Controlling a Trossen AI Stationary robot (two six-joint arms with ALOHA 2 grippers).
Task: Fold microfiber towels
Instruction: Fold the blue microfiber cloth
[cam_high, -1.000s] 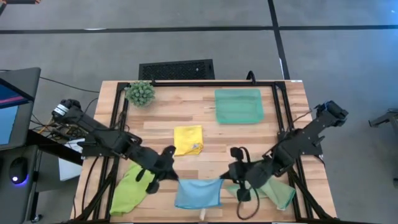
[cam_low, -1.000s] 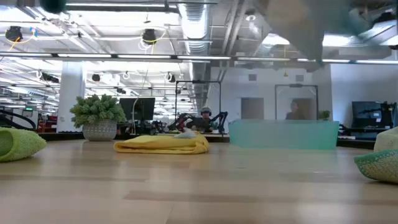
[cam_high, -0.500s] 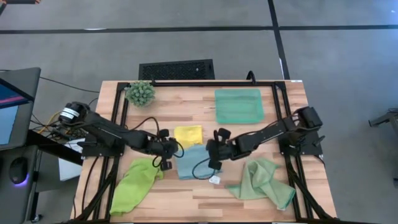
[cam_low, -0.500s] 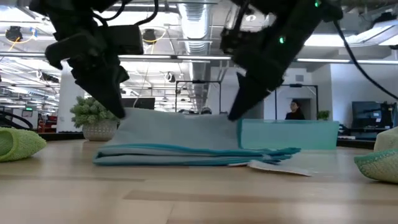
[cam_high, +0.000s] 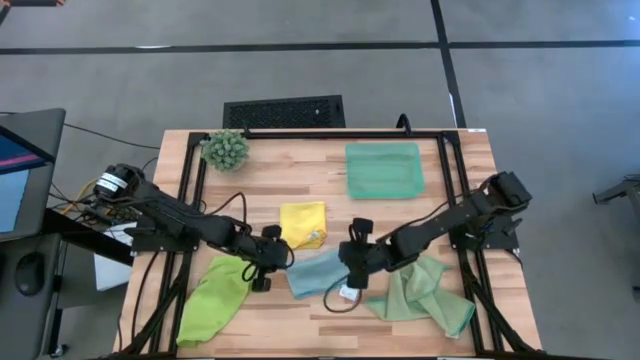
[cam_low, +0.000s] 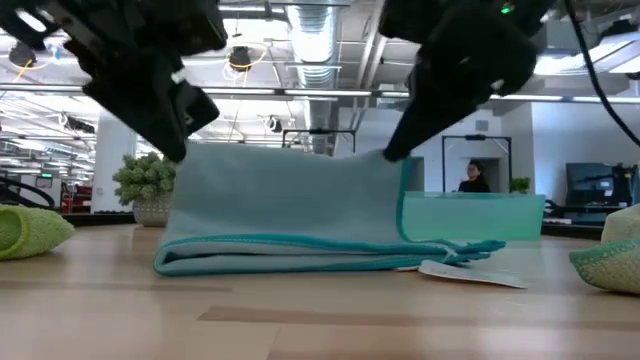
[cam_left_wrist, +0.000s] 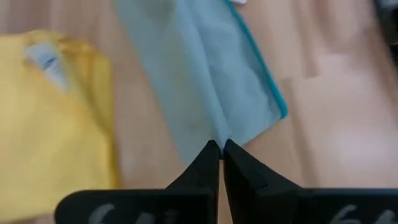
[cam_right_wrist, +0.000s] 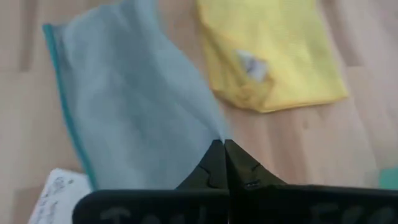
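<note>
My left hand (cam_high: 272, 262) and my right hand (cam_high: 352, 264) each pinched a raised edge of the light blue towel (cam_high: 318, 272), whose lower fold lay on the worktop (cam_high: 300, 175) between them. Just beyond it sat the folded yellow towel (cam_high: 303, 223). The lime green towel (cam_high: 213, 302) lay outside my left hand, the pale sage green towel (cam_high: 425, 295) outside my right.
</note>
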